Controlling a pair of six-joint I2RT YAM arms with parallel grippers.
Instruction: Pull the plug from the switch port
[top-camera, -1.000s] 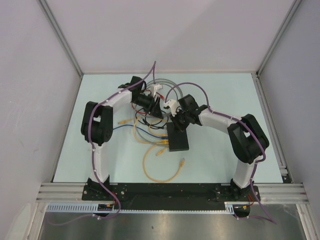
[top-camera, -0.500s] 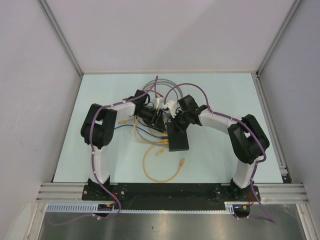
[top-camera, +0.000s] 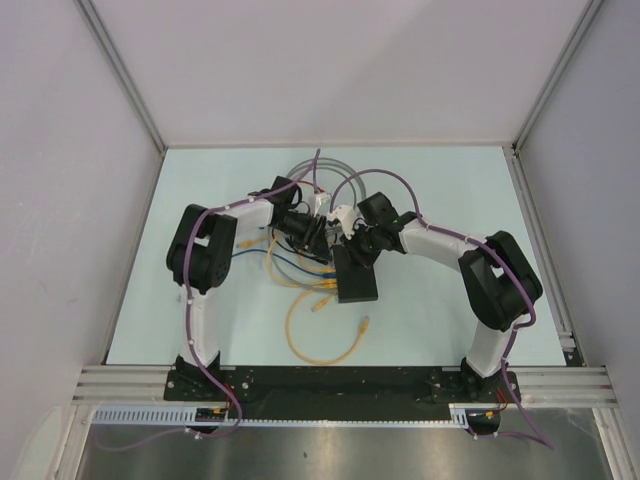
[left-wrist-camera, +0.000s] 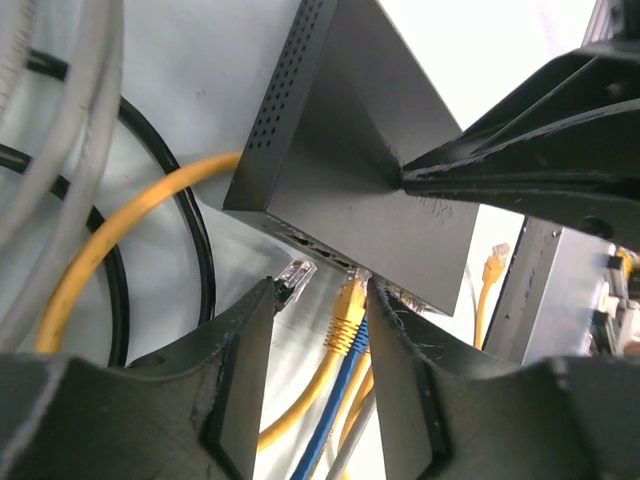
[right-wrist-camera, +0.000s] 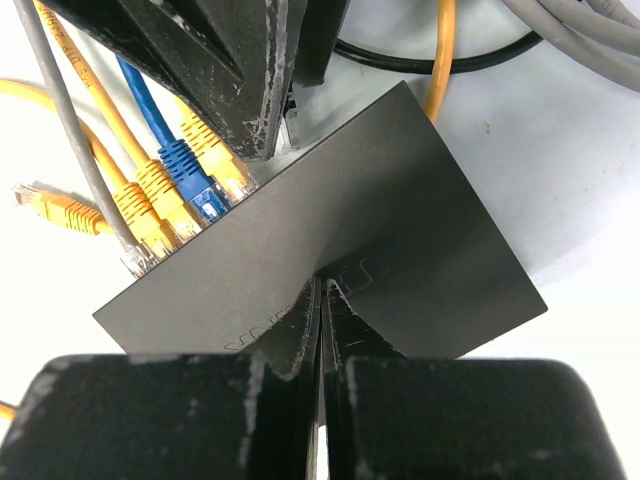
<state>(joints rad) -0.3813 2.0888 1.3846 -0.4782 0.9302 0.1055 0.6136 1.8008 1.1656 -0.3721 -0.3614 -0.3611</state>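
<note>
switch (right-wrist-camera: 330, 230): flat matte-black, vented side | left fingers (left-wrist-camera: 240, 380) spread astride yellow plug (left-wrist-camera: 348, 310) | right fingers (right-wrist-camera: 290, 345) pressed together

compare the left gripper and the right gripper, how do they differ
The left gripper has its jaws apart, straddling a yellow plug at the switch ports; the right gripper is shut, holding nothing. The left faces the port edge; the right's tips rest on the switch's flat top. Both are black and at the switch.

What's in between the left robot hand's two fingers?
A yellow plug, plugged into the switch, with a blue cable beside it. The left wrist view shows it between the fingers.
</note>
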